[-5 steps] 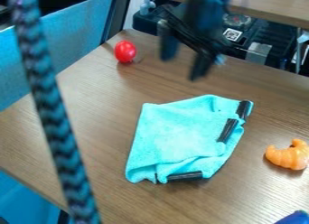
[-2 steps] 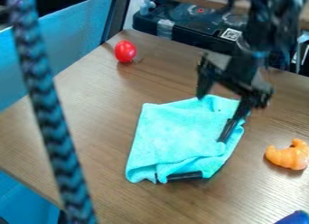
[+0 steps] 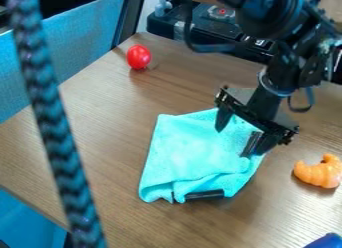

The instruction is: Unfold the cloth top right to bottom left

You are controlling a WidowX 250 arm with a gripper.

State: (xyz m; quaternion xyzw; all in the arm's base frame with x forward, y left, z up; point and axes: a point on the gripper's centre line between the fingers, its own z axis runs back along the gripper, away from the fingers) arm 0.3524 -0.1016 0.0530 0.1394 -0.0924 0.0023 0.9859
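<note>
two fingers of your gripper (image 3: 239, 141) stand apart over the upper right of the cloth (image 3: 187, 152), which lies folded on the table (image 3: 100, 122) (you have an orange toy (image 3: 319, 173) near its right side).

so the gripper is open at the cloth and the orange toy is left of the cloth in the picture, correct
No, the orange toy is right of the cloth in the camera view; the gripper is indeed open at the cloth.
</note>
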